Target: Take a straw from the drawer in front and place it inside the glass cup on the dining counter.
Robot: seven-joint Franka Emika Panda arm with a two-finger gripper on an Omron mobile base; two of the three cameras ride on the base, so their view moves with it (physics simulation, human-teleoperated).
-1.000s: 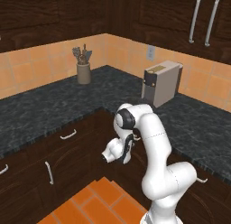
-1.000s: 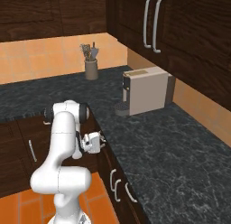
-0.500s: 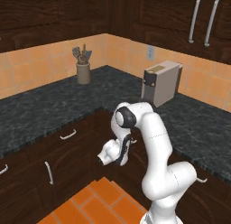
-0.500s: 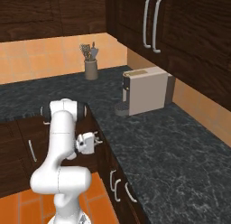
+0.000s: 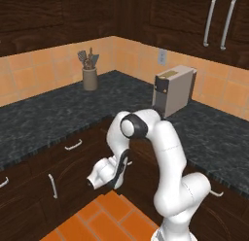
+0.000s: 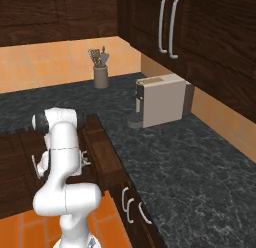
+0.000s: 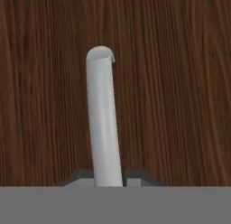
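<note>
Silver drawer handle [image 7: 103, 123] between the jaws.

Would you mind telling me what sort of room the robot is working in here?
A rendered home kitchen, it seems: a black speckled worktop runs around a corner, dark wood cabinets hang above it, and a coffee machine and a utensil crock stand on it.

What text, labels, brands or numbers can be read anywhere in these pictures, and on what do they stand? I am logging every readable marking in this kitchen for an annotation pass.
None can be read.
The coffee machine shows plain beige panels with no legible brand or label.
The wall outlet is a blank plate.
The drawer front is bare wood grain behind its handle, between the fingertips of the gripper.
</note>
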